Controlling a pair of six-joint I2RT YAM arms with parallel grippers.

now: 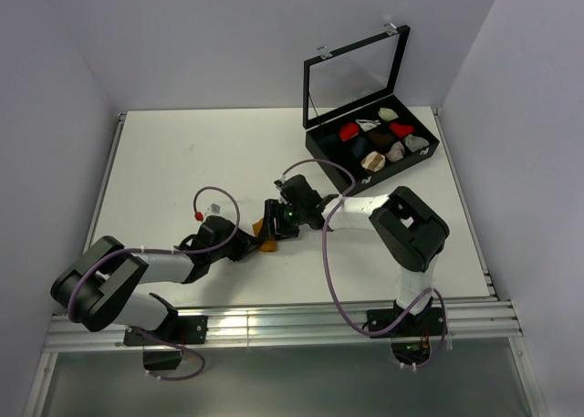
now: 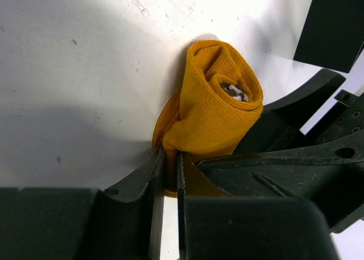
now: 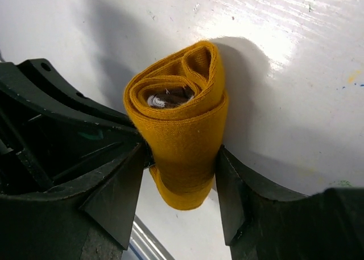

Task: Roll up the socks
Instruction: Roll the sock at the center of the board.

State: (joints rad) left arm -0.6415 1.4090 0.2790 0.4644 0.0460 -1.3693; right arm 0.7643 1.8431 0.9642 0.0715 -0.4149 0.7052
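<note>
The mustard-orange sock (image 1: pixel 266 244) is rolled into a tight bundle near the table's front centre, between my two grippers. In the left wrist view the roll (image 2: pixel 219 106) stands on end with a dark, white-flecked core. My left gripper (image 2: pixel 168 160) is shut on a fold of fabric at the roll's lower edge. In the right wrist view the roll (image 3: pixel 181 129) sits between my right gripper's (image 3: pixel 181 177) fingers, which are closing around it. In the top view the left gripper (image 1: pixel 250 244) and right gripper (image 1: pixel 276 225) meet at the roll. The brown sock is in the open box.
An open black box (image 1: pixel 316 149) with a raised clear lid (image 1: pixel 356 75) stands at the back right, holding several small sock bundles (image 1: pixel 379 139). The right gripper's black body (image 2: pixel 296 135) fills the right of the left wrist view. The table's metal front rail (image 1: pixel 274 321) is close.
</note>
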